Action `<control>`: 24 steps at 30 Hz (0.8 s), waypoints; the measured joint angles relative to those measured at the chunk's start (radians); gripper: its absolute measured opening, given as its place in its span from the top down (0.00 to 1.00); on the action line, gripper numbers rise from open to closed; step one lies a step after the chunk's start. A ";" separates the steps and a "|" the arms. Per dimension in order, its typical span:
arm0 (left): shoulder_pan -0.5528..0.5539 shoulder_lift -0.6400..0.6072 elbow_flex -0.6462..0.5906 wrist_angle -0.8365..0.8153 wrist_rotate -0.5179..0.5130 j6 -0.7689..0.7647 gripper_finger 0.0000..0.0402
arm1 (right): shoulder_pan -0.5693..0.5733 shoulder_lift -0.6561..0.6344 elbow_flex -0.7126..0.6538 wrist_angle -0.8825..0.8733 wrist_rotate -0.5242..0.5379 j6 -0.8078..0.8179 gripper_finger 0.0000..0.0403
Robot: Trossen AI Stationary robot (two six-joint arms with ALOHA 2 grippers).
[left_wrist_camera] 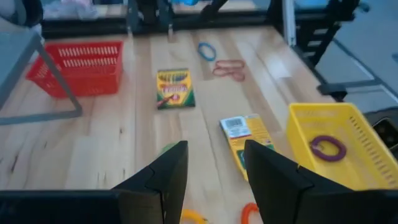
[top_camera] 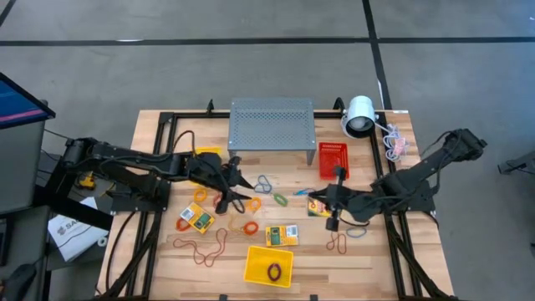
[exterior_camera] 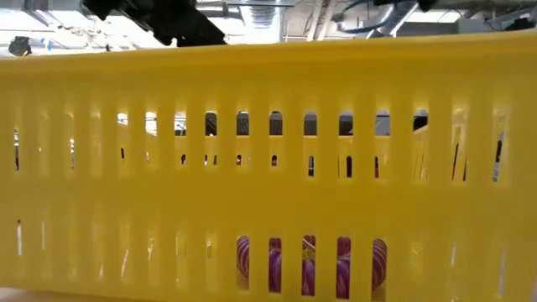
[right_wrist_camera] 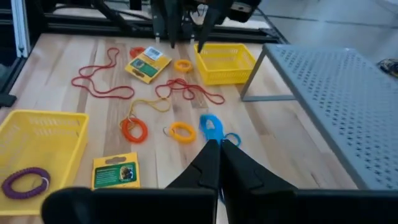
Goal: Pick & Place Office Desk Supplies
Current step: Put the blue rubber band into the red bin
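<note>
When read from the front edge, first a yellow bin [top_camera: 253, 266] with one purple coil [top_camera: 273, 271] already inside. Just behind, a long red band [top_camera: 205, 249] loose on the wood, then two yellow-and-green packs [top_camera: 282, 235] [top_camera: 196, 218] lying flat, with orange loops [top_camera: 251, 227] between. Further in, at mid table, the left gripper [top_camera: 237, 201] about half open and empty, hovering over the scattered bands. Facing it, the right gripper [top_camera: 313, 202] fully closed above a crayon box [top_camera: 318, 209], tips holding a blue band [right_wrist_camera: 211, 127]. At the back, a red basket [top_camera: 332, 159], the grey stand [top_camera: 271, 124] and the lamp [top_camera: 359, 115]. As for handling, probably very light, soft and stretchy bands, likely to slide or snap away; better to press down and pinch across one strand. Packs probably stiff, light, a little smooth; better to take across the two long edges, not by the flat face.
</note>
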State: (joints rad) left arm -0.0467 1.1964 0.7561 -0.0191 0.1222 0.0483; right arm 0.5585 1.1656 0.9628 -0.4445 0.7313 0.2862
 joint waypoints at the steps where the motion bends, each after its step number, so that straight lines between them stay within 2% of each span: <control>1: 0.000 -0.021 -0.014 0.014 0.002 -0.001 0.61 | 0.012 -0.017 0.000 -0.024 0.007 0.004 1.00; 9: 0.000 -0.230 -0.191 0.177 0.009 -0.071 0.61 | 0.098 -0.143 0.000 -0.206 0.116 0.128 1.00; 15: -0.006 -0.367 -0.297 0.266 0.009 -0.103 0.61 | 0.131 -0.179 0.000 -0.350 0.171 0.250 1.00; 24: -0.011 -0.419 -0.376 0.354 0.008 -0.113 0.61 | 0.133 -0.178 -0.064 -0.469 0.207 0.395 1.00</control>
State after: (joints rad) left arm -0.0578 0.7773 0.3797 0.3351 0.1303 -0.0650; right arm 0.6918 0.9878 0.8985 -0.9139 0.9383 0.6812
